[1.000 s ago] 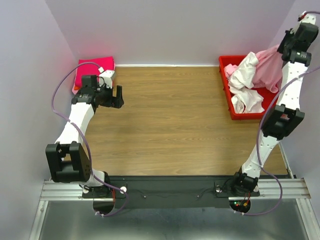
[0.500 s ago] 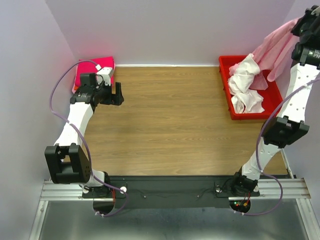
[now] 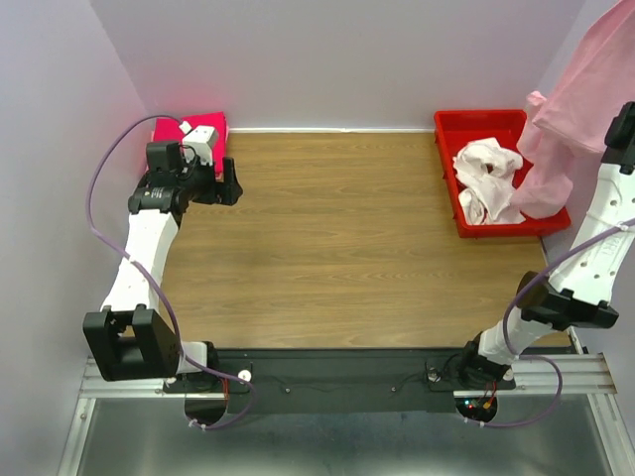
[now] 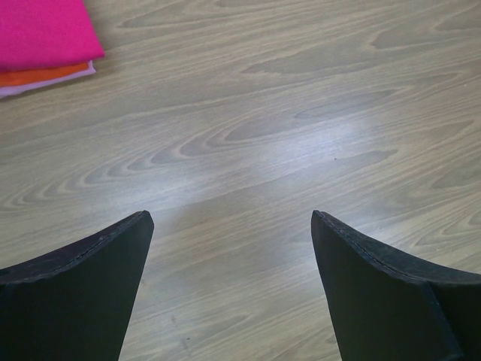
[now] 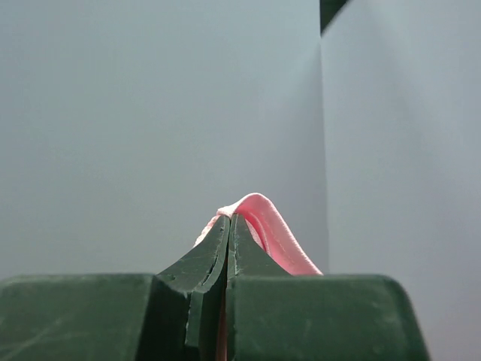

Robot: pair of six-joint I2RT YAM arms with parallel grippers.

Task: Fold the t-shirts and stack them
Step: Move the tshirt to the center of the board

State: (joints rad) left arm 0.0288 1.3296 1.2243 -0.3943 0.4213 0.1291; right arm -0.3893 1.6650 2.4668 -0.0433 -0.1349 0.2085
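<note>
Right pincer (image 5: 228,226) is clamped on the pink shirt (image 3: 585,94), which hangs straight down at far right, its lower end seemingly over the tray (image 3: 476,121). Left pincer (image 4: 229,241) is open, far left, well apart.

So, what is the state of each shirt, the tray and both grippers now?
left gripper: open, empty.
right gripper: shut on light pink t-shirt.
light pink t-shirt: hanging unfolded.
red tray: holds white t-shirt.
white t-shirt: crumpled.
folded t-shirts: stacked, magenta on top.
</note>
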